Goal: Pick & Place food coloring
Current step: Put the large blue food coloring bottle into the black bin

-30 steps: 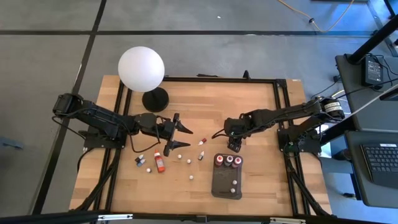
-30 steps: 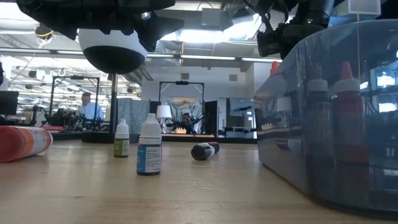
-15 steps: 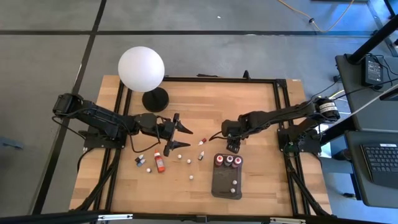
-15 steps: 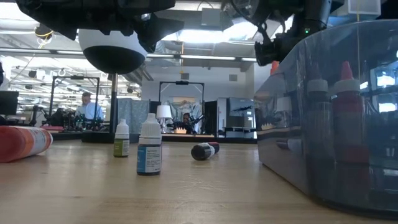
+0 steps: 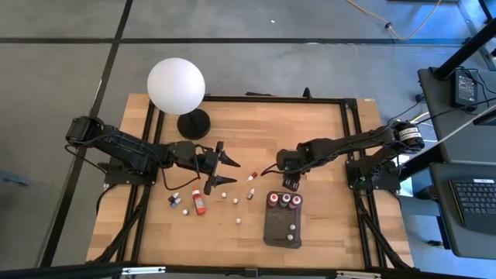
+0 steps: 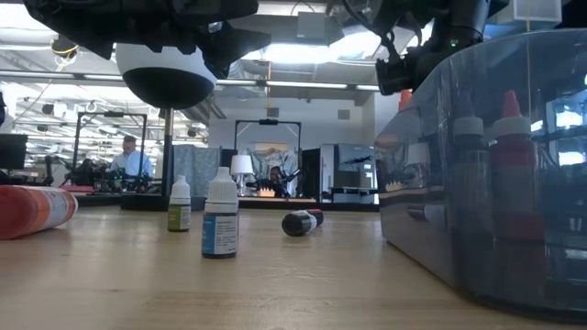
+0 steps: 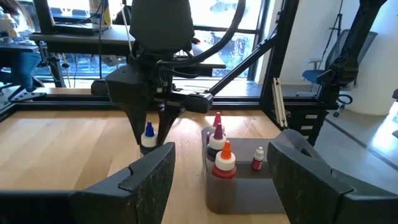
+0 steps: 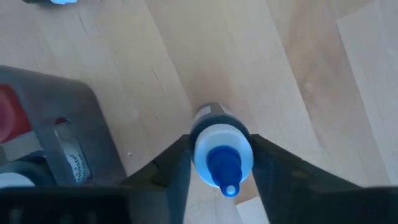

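While left claw (image 5: 226, 171) idles, right claw (image 8: 219, 163) grips blue-capped bottle (image 8: 221, 155).

The black right gripper (image 7: 149, 138) pinches a blue-capped dropper bottle (image 7: 148, 136) (upright) beside the dark grey plastic tray (image 7: 239, 191) holding four capped bottles (image 7: 224, 158).

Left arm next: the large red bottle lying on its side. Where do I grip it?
Grip the large red bottle mid-body, bringing the open left gripper straight down from above, fingers across its width. It lies flat, rounded sides exposed; a small white-capped bottle stands close beside it, so probably open narrowly.
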{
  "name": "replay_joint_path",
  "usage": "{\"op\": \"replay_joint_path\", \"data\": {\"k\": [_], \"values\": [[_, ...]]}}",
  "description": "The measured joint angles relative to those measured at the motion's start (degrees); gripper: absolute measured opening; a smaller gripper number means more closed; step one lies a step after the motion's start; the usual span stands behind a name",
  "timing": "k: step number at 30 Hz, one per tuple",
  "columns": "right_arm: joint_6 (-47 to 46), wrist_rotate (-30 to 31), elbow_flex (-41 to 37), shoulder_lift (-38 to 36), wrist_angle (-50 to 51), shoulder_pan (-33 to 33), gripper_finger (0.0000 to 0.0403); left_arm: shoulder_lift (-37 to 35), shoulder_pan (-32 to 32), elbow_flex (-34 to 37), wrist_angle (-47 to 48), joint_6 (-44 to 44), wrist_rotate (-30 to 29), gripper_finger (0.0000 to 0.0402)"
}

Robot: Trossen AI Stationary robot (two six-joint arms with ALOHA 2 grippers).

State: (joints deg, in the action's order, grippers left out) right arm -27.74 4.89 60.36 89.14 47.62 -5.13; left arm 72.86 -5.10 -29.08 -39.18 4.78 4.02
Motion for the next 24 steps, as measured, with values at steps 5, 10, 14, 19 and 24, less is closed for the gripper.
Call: {"op": "replay_joint_path", "data": {"k": [5,10,14,19,24], "values": [[1.06,0.05,0.07,-0.07,-0.11,0.00,0.0123,0.00,0.00,0.00,0.02,-0.02,-0.01,0.0251],[1.32,2.38,2.38,0.13,3.55,-1.41,0.0123,0.00,0.00,0.00,0.00,-0.02,-0.03,0.0251],[0.81,6.62,10.65,0.11,10.43,-5.42,0.0123,0.00,0.00,0.00,0.00,-0.60,-0.08,0.0251],[-2.13,9.96,21.89,0.05,14.02,-12.61,0.0123,0.00,0.00,0.00,0.02,-2.92,-0.19,0.0251],[-6.54,10.54,27.04,0.66,13.80,-20.49,0.0123,0.00,0.00,0.00,0.00,-2.99,-0.16,0.0251]]}}
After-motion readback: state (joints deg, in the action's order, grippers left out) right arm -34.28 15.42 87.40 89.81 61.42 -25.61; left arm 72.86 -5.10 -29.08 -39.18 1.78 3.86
